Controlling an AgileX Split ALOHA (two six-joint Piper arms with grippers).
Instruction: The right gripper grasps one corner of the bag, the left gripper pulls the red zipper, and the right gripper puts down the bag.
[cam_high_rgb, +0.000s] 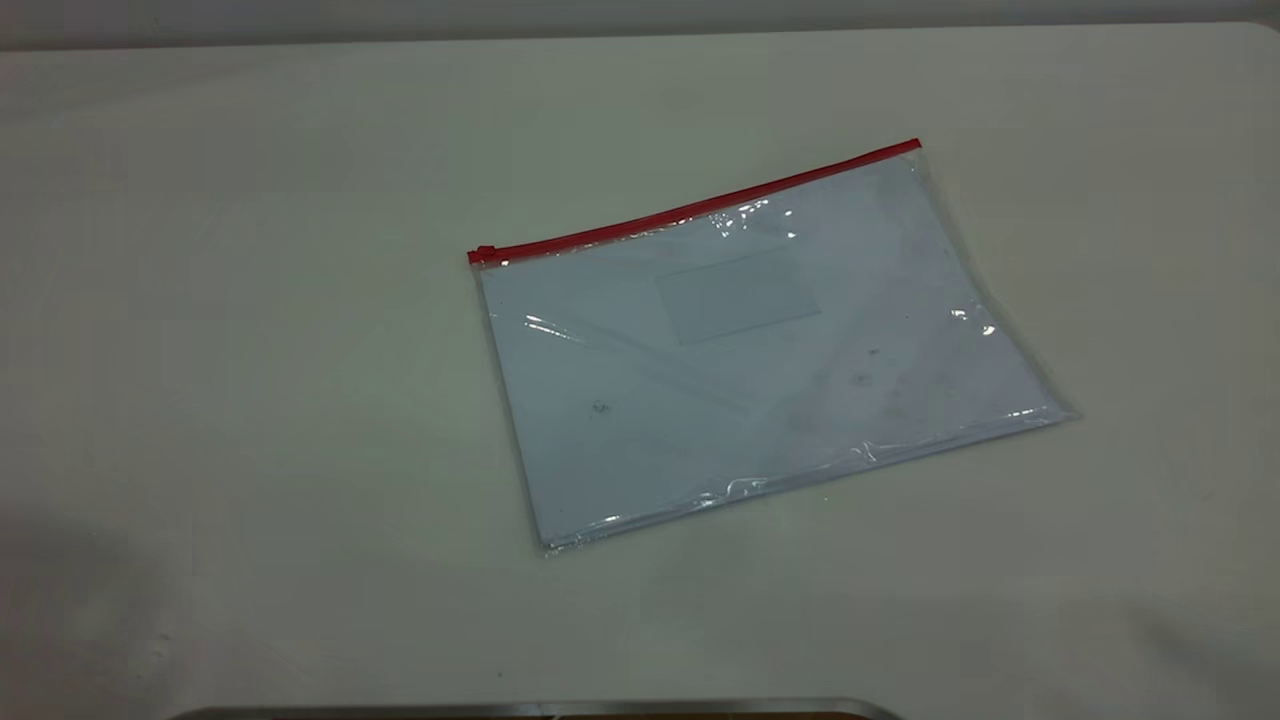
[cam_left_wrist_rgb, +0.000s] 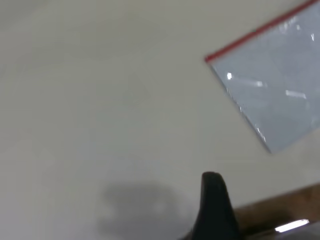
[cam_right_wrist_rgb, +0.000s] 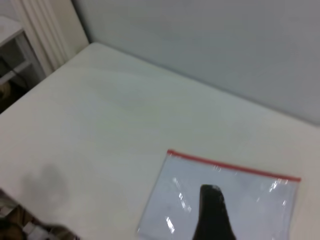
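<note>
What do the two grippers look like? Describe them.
Little shows. The left gripper appears as one black tapered finger with a rounded tip. The right gripper looks much the same: a dark, matte, wedge-shaped finger. No cables, markings or arm bodies are in view.

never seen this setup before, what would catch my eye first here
The flat clear plastic bag with white papers inside lies alone near the middle of the pale table. Its thin bright red zipper runs along the far long edge, with the small slider tab at the exterior view's left end. Neither arm is over the bag in the exterior view; each wrist view shows only a black fingertip.
</note>
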